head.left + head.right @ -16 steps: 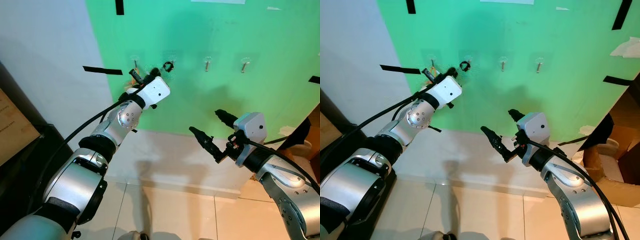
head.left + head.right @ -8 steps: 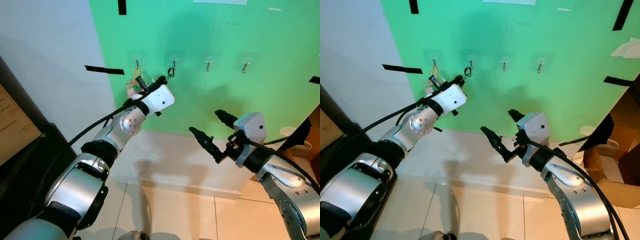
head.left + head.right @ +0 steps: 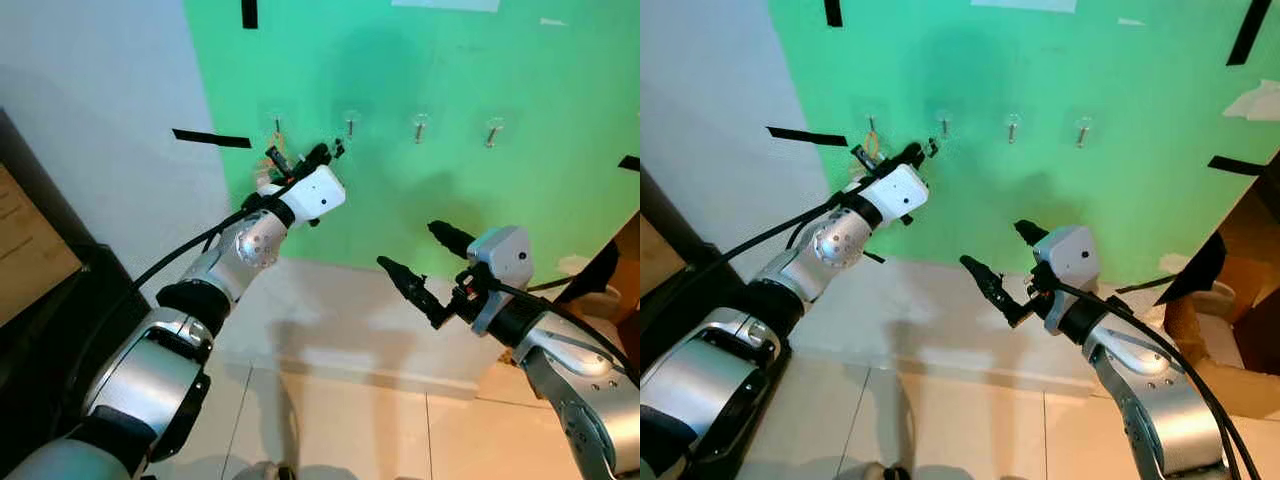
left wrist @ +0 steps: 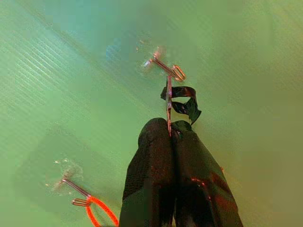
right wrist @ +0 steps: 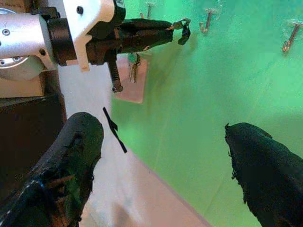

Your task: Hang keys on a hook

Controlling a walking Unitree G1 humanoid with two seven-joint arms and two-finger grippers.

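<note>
My left gripper [image 3: 322, 153] is raised to the green wall [image 3: 520, 200] and is shut on a small key with a black strap [image 4: 182, 101]. The strap hangs right under the second hook [image 4: 166, 70]; I cannot tell whether it is caught on the hook. The first hook [image 3: 277, 125] carries an orange ring [image 4: 97, 208] with keys. Lower and to the right, my right gripper [image 3: 406, 245] is open and holds nothing, well away from the wall.
Two more bare hooks [image 3: 420, 126] [image 3: 490, 130] are on the wall to the right. Black tape strips [image 3: 210, 138] are stuck on the wall. A dark cabinet [image 3: 40, 330] stands at the left and a cardboard box [image 3: 1230, 300] at the right.
My left gripper moved slightly with the key and now sits just below the second hook. The right arm has stayed where it was.
</note>
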